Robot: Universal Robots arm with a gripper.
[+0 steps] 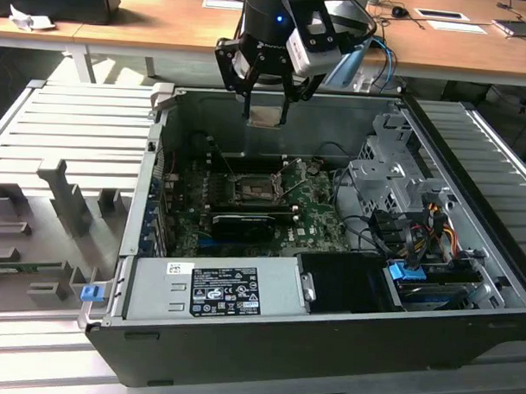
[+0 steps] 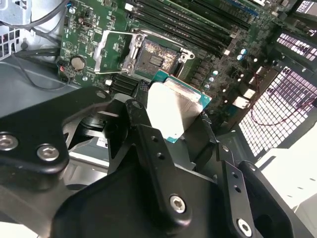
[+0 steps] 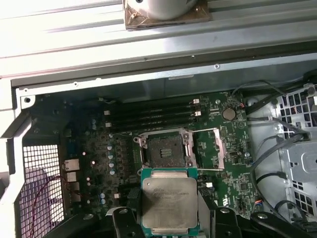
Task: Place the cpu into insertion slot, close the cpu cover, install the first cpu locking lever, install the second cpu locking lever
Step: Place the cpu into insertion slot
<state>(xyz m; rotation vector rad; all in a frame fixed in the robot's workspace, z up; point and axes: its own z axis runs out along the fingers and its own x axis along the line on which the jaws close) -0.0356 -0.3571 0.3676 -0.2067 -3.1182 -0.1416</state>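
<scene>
In the exterior view, the gripper (image 1: 266,111) hangs in the upper middle of the frame, above the back wall of the open computer case (image 1: 327,338), which lies on the ribbed metal worktop (image 1: 66,130). Its fingers are clenched on the cpu (image 1: 266,119), held high, a small pale square between the tips. The insertion slot (image 1: 255,190) lies below it on the green board (image 1: 318,216), in the middle of the frame. The chip is well apart from the slot, so the way from fingers to slot runs downward and a little toward the camera.

In the second wrist view, two black fingers (image 2: 141,124) pinch the cpu (image 2: 176,106) by opposite edges. Its top is bright silvery metal with a thin green rim, and it looks flat and level in the grasp. Beyond it sits the insertion slot (image 2: 156,57), square with a dark centre and nothing in it. Just beside the slot the cpu cover (image 2: 111,49) stands swung open.

In the first wrist view, the cpu (image 3: 169,201) is grey-topped and square, and its sides run nearly parallel with those of the insertion slot (image 3: 166,148) straight ahead of it. The fingers (image 3: 123,218) flank the chip. The cpu cover (image 3: 208,148) appears as a thin raised frame beside the slot.
</scene>
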